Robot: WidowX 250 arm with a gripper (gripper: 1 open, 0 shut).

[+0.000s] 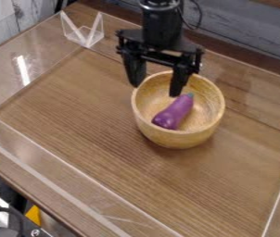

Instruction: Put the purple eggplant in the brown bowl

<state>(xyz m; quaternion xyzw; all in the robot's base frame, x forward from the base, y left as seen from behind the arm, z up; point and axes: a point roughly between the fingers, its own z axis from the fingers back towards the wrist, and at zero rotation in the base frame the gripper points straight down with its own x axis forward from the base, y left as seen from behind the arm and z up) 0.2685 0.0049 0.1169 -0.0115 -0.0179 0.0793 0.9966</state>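
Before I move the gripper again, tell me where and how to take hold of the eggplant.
Grip the eggplant around its middle, coming from straight above, with one fingertip on each long side. It lies lengthwise and slim inside the bowl, whose raised wall would likely get in the way of a side approach. The open gripper would close across its narrow width.

Soft, fairly even light falls over the surface (74,139), with a pale sheen toward its far left part. Faint shadow gathers inside the bowl (180,108). The small, grainy view leaves fine edges soft, and the dark jaws (161,74) lose their detail in blackness.
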